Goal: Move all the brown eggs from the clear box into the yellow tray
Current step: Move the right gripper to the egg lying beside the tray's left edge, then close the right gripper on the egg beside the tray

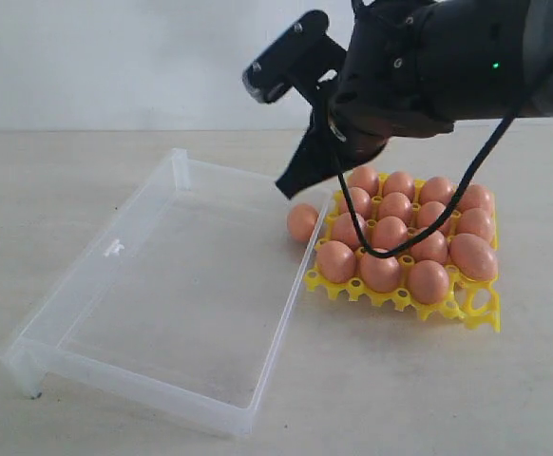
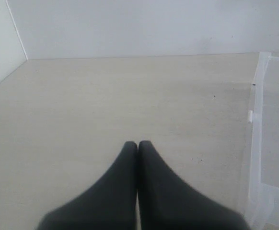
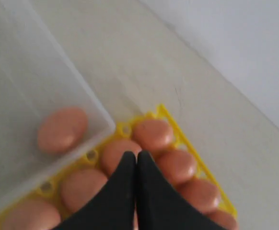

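the right claw (image 1: 287, 190) hangs clenched and empty where the clear box (image 1: 143, 385) meets the yellow tray (image 1: 482, 310). brown eggs (image 1: 389, 232) fill every cup but one corner. one egg (image 1: 302, 222) lies in the box just beside the tray, and the left claw (image 2: 138, 143) is clenched over bare table (image 2: 106, 96).

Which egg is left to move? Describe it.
Find the big clear box; the yellow tray of brown eggs sits beside it. The lone egg lies in the box's corner next to the tray, the only one not in a cup.
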Controlling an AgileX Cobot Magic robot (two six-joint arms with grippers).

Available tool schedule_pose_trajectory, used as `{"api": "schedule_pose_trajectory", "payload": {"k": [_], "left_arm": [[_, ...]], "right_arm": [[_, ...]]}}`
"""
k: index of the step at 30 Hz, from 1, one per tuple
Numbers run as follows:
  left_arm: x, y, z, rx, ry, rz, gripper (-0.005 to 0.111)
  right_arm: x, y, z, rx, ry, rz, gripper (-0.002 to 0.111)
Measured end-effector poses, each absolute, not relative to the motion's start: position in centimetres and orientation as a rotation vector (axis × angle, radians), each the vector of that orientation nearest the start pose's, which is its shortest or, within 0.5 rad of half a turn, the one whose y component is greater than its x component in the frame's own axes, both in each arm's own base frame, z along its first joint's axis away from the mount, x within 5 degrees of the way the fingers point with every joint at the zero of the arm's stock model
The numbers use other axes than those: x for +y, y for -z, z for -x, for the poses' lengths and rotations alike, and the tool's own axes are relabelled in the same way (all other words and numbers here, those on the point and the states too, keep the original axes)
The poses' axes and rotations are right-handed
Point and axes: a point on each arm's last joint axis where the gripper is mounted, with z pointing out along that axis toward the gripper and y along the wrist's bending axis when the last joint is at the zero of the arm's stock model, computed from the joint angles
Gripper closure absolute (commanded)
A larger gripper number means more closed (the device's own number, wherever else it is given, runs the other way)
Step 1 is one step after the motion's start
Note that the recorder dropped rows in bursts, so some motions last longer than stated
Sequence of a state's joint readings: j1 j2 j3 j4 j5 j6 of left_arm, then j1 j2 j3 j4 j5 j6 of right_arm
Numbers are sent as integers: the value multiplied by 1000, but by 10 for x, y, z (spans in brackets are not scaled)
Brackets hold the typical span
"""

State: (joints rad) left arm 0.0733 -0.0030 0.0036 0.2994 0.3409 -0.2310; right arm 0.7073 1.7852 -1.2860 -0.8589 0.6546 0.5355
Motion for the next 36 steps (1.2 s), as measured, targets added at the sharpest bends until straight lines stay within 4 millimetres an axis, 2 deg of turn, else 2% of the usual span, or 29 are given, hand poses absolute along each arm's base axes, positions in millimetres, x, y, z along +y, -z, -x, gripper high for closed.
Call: {"api": "schedule_pose_trajectory", "payload": {"k": [2, 6, 14, 18, 20, 24, 26, 29, 32, 36], "left_arm": [[13, -183, -53, 1811, -179, 89, 111], [13, -183, -53, 1811, -179, 89, 111], [13, -183, -53, 1811, -179, 89, 111], [13, -183, -53, 1811, -179, 89, 111], [13, -183, -53, 1811, -179, 89, 111], [13, -183, -53, 1811, -179, 89, 111], [13, -183, -53, 1811, -179, 89, 111], [13, -183, -53, 1811, -179, 89, 111], [13, -183, -53, 1811, -179, 89, 111], [13, -183, -53, 1811, -179, 89, 111]], "right_arm": [[214, -241, -322, 2299, 437, 886, 108], [213, -240, -325, 2428, 397, 960, 108], [239, -300, -335, 2409, 113, 949, 108], [246, -310, -340, 2386, 77, 982, 108], [249, -300, -345, 2405, 82, 998, 108], [258, -263, -360, 2454, 63, 1012, 107], [263, -248, -365, 2464, 49, 1018, 99], [268, -230, -369, 2482, 48, 1034, 76], [270, -217, -372, 2499, 55, 1045, 58], [274, -208, -377, 2503, 24, 973, 56]]}}
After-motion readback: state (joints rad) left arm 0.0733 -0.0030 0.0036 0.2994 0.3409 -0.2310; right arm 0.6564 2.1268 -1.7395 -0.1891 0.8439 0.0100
